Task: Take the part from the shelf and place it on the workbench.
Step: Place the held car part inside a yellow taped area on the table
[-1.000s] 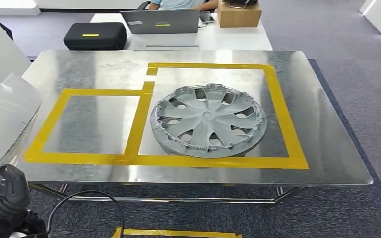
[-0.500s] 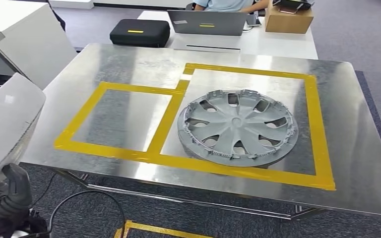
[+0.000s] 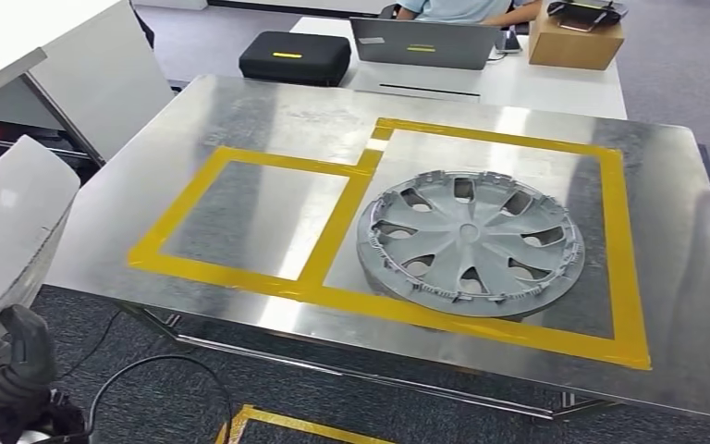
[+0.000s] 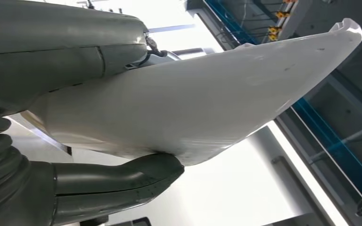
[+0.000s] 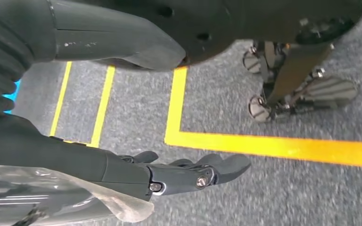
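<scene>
A large white curved part fills the left edge of the head view, and my left hand grips it from below. In the left wrist view the same white part sits clamped between the thumb and the fingers of my left hand. The steel workbench lies ahead, marked with two yellow taped rectangles. The left rectangle is bare. A grey hubcap lies flat in the right one. My right hand hangs over the carpet, fingers stretched out, holding nothing.
Behind the bench a white table carries a black case, a laptop and a cardboard box, with a person seated there. A white cabinet stands at the left. A black cable and yellow floor tape lie below.
The whole picture has shifted: the bench and hubcap slid to the right and turned slightly, so the camera has turned left. The white part stays held in my left hand.
</scene>
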